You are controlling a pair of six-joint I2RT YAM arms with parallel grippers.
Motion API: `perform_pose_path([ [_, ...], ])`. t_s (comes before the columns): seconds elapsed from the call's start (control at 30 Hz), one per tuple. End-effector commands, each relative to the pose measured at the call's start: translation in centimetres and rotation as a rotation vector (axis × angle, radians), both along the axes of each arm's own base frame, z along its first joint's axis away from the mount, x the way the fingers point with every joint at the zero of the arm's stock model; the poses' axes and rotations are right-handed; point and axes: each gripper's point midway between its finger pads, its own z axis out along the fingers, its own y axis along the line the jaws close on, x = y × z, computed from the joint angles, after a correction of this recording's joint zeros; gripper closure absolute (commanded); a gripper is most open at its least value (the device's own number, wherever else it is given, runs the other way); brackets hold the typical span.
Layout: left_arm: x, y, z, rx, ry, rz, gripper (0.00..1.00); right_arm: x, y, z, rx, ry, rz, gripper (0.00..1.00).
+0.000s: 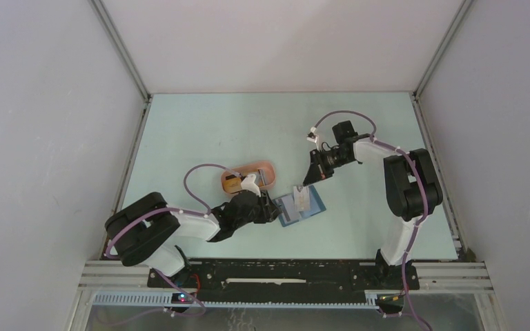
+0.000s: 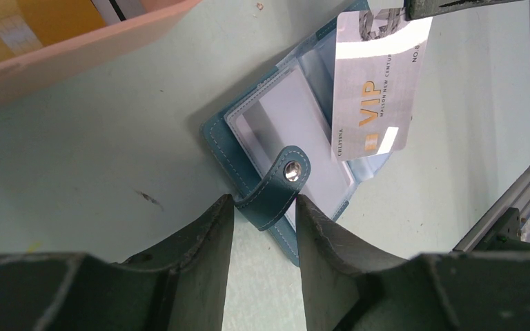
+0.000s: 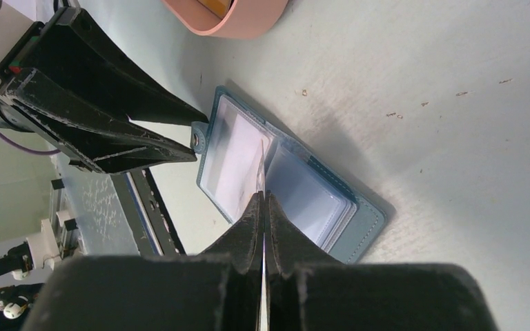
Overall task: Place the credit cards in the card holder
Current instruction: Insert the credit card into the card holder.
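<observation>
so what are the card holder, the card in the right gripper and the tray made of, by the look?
Card holder: teal leather or faux leather, matte, stitched edges, metal snap; clear glossy plastic sleeves inside.
Card, pinched in the right gripper: thin rigid plastic, silvery gloss with glare, gold VIP print.
Tray: salmon-pink, smooth matte; likely plastic or silicone, can't tell which.

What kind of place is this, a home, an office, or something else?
Probably a lab robot cell: white panel walls on aluminium framing box in a pale green tabletop, and a black-and-white left arm and right arm are bolted to a metal rail at its near edge.
</observation>
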Motion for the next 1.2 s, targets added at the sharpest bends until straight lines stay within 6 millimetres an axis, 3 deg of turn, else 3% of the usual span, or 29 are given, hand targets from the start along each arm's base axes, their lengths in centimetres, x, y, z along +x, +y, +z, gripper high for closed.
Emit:
perform_pose_path([
  [0.0,0.2,-0.3,-0.2,0.017,0.014,0.0,0.57,0.2,0.5,1.1,0.039,-0.037,0.0,1.0],
  [0.7,0.6,-0.4,-0.3,-0.004,0.029,0.005,0.57,-1.7,1.5,-1.6,-0.015,0.086,-0.012,1.0],
  [1.17,0.9,-0.4,-0.4,-0.002,0.035,0.006,0.57,-2.1,0.5,-4.4,-0.151,0.172,-0.075,1.0],
])
